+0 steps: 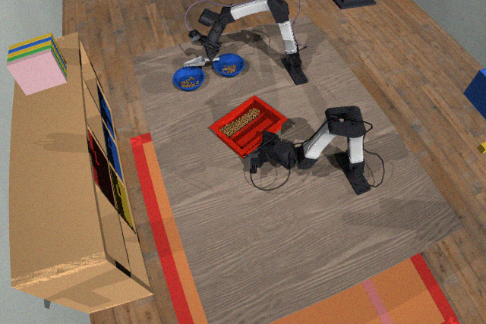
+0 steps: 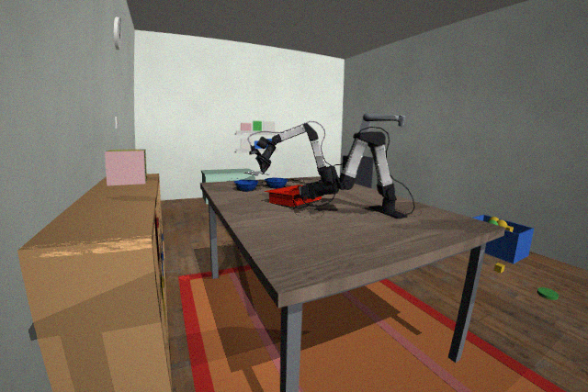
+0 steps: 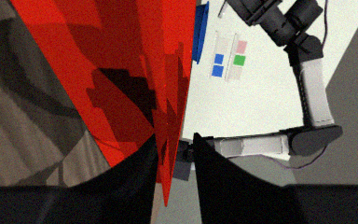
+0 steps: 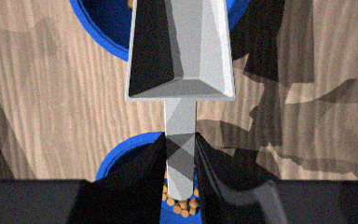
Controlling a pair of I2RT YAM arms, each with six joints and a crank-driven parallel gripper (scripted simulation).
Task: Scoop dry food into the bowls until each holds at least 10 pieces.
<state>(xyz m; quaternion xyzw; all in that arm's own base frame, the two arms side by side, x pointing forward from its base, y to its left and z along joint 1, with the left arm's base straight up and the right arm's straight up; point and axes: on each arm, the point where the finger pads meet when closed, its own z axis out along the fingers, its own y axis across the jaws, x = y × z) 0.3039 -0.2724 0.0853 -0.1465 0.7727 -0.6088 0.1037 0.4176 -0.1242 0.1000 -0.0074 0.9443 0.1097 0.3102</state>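
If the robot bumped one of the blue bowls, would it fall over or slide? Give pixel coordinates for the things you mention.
The round blue bowl nearer the cupboard (image 1: pixel 188 79) (image 2: pixel 246 185) would probably slide first, since it sits low and wide. Its sloping sides might let it rock if pushed high on the rim. The small brown food pieces (image 1: pixel 190 83) inside could shift, because they lie loose.

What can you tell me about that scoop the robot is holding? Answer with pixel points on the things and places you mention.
The scoop (image 1: pixel 194 62) (image 4: pixel 190 42) is pale grey and looks like smooth plastic or metal. It has a flat-bottomed tray with slanted sides and a straight, round-ended handle. The right gripper (image 1: pixel 213 60) (image 4: pixel 180 135) grips that handle, holding it in the air above the two blue bowls (image 1: pixel 188 88) (image 1: pixel 228 73). The part of the tray in view holds no food; its front end is cut off.
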